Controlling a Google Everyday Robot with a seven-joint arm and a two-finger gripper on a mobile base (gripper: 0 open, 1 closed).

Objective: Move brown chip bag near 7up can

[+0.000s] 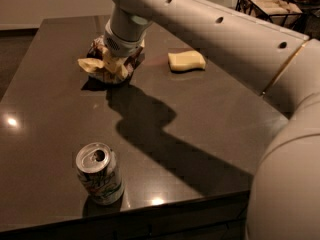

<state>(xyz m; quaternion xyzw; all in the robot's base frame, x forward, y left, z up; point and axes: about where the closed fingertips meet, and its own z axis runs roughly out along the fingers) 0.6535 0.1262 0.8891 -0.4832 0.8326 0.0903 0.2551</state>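
1. Viewing from the one camera: the gripper (118,53) is down on the brown chip bag (106,66) at the far part of the table (215,119). The wrist hides its working end, so though it is nearly closed, whether it has hold of the bag cannot be told.
2. The bag lies directly under the gripper, crumpled and resting on the tabletop. The 7up can (99,174) stands upright well apart from the gripper, near the table's front edge.
3. Risk: if the hold is only on a loose fold, the crinkled bag may slip free when lifted or dragged.
4. Risk: the can looks light and sits close to the edge. A bag or arm (220,26) arriving low or fast could tip it or push it off.
5. Risk: a yellow block (186,61) lies near the gripper, and a sideways sweep could catch it.
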